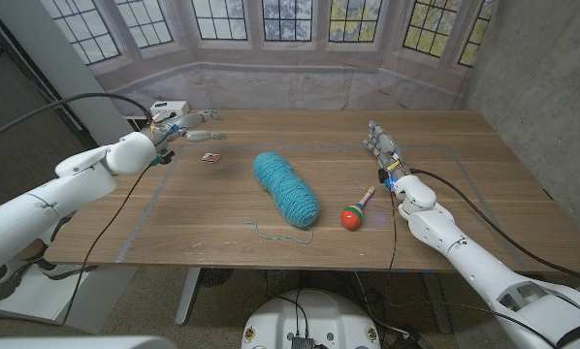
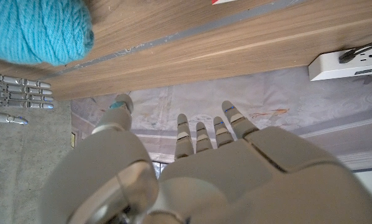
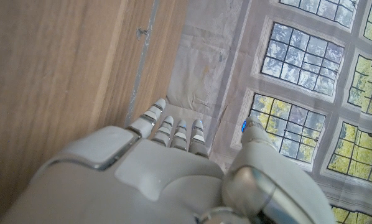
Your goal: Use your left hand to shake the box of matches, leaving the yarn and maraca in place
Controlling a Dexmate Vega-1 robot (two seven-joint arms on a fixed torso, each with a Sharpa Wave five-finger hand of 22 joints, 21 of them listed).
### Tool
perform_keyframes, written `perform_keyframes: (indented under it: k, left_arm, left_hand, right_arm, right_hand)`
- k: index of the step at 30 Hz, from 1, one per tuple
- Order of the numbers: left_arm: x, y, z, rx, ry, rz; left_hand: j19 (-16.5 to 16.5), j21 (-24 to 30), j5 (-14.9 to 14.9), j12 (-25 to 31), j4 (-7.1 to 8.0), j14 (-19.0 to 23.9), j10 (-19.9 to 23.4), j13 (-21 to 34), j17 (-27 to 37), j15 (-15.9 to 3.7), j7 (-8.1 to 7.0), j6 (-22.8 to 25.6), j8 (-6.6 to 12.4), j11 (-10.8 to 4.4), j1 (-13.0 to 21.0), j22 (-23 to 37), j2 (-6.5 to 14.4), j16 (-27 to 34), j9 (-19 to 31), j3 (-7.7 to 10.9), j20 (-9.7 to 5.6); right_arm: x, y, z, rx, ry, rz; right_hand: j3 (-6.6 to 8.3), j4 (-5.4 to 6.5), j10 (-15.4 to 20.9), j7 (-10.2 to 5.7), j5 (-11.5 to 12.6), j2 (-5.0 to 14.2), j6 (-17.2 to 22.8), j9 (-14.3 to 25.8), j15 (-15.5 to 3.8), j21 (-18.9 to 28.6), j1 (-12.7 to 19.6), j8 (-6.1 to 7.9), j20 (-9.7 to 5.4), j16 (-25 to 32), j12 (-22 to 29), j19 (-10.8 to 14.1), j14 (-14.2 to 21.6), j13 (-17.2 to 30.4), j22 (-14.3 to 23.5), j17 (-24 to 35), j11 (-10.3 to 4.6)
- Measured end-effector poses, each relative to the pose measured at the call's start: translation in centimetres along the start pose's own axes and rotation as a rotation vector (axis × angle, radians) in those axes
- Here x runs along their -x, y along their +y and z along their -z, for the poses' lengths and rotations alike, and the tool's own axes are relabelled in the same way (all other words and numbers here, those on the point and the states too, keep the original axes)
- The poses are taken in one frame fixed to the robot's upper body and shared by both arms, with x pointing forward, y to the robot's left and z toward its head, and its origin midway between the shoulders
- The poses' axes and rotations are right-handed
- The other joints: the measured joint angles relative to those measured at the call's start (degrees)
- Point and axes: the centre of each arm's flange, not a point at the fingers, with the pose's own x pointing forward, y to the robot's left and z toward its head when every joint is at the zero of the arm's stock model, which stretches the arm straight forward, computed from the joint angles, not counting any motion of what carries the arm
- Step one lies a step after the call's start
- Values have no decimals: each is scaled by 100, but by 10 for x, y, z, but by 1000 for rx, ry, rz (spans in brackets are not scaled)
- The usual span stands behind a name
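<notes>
Now: left hand (image 1: 178, 127) fingers open, empty, near matchbox (image 1: 209, 157); right hand (image 1: 382, 148) open, empty.

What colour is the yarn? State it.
Turquoise blue; the yarn shows best in the head view.

A white power strip (image 1: 170, 108) lies at the table's (image 1: 465, 184) far-left corner.

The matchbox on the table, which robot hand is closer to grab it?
The left hand. It hovers open just beside the small matchbox on the table's left side. The right hand is across the table, beyond the blue yarn and the maraca.
</notes>
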Motion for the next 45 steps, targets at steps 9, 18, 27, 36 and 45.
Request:
perform_keyframes:
  k: [9,18,27,36,45]
  left_arm:
    - [-4,5,4,-73,11,56]
    - [-8,21,3,-163,20,106]
    - [-12,31,0,-255,41,174]
    - [-14,31,3,-366,75,234]
    - [-21,33,1,-473,72,260]
  left_hand:
    - [-23,-33,0,0,-30,-33,-43,0,0,-8,0,0,0,-39,202,0,-67,0,0,61,-22]
    - [-53,-52,0,-29,-29,-156,-189,-1,-1,-50,-29,-76,-31,-18,576,0,-63,0,-1,109,-52]
    - [-98,-86,0,-34,-6,-278,-310,-1,-1,-7,0,-106,-31,22,716,0,-205,-26,-1,133,-53]
    - [-84,-86,0,-27,-6,-329,-322,-1,-1,-19,11,95,26,-25,910,0,-399,-25,27,132,-84]
    - [-31,-85,0,-21,-6,-329,-276,27,-2,-19,31,235,84,-70,1063,0,-479,-24,27,132,-92]
  right_arm:
    - [-2,3,0,-1,0,3]
    - [-3,4,0,-2,-1,10]
    - [1,6,2,-6,-2,16]
    - [5,7,2,-11,-4,20]
    - [8,6,2,-13,-7,31]
  right_hand:
    - [0,0,0,0,0,0,0,14,0,0,0,0,0,0,0,0,0,0,0,0,0]
    - [0,0,0,-1,0,-31,-1,14,0,0,31,0,0,0,0,0,0,0,0,0,0]
    - [0,0,-13,-1,0,-31,-1,13,32,22,31,0,-21,0,0,21,32,0,0,0,13]
    - [0,0,-35,30,0,-33,31,13,31,43,33,0,10,0,0,114,32,0,0,0,36]
    - [0,1,-53,30,0,-23,31,12,32,43,83,0,-11,0,0,135,32,0,0,0,53]
